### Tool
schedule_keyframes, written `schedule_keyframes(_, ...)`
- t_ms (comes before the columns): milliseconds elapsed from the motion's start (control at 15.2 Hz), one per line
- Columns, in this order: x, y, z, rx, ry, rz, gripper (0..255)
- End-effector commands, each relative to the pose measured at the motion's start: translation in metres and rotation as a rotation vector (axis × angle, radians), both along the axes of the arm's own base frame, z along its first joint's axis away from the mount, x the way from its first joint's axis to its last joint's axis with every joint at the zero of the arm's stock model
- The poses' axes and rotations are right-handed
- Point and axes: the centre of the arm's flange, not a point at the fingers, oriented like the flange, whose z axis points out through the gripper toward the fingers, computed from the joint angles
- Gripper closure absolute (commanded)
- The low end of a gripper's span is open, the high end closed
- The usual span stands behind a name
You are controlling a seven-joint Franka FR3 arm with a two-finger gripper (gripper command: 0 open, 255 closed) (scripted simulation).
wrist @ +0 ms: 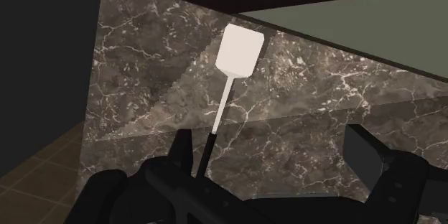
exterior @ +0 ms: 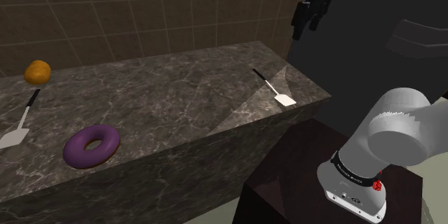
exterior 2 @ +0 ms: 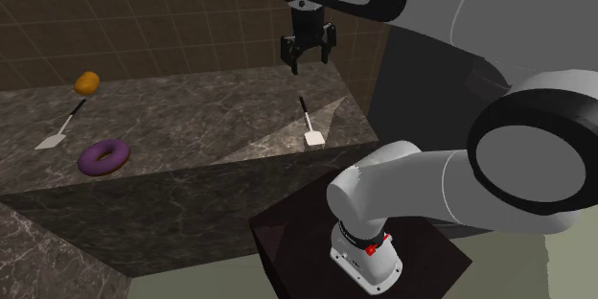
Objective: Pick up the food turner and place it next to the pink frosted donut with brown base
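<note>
Pincer [exterior 2: 309, 57] hovers above the food turner [exterior 2: 309, 123], fingers spread wide, gripping nothing.
The food turner lies flat at the marble surface's [exterior: 179, 93] corner nearest the stand, white blade toward the edge; the purple donut [exterior: 91, 146] sits well apart, near a second turner [exterior: 20, 123].
</note>
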Motion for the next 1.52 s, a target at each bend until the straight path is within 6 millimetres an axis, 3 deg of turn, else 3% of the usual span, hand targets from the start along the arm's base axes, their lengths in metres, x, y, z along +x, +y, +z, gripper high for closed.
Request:
schedule_keyframes(0, 0.000, 0.000, 0.000, 0.000, 0.000, 0.000, 0)
schedule_keyframes(1254, 0.080, -0.075, -0.225, 0.069, -0.063, -0.317, 0)
schedule_keyframes(1452, 0.083, -0.078, -0.242, 0.071, -0.065, -0.325, 0)
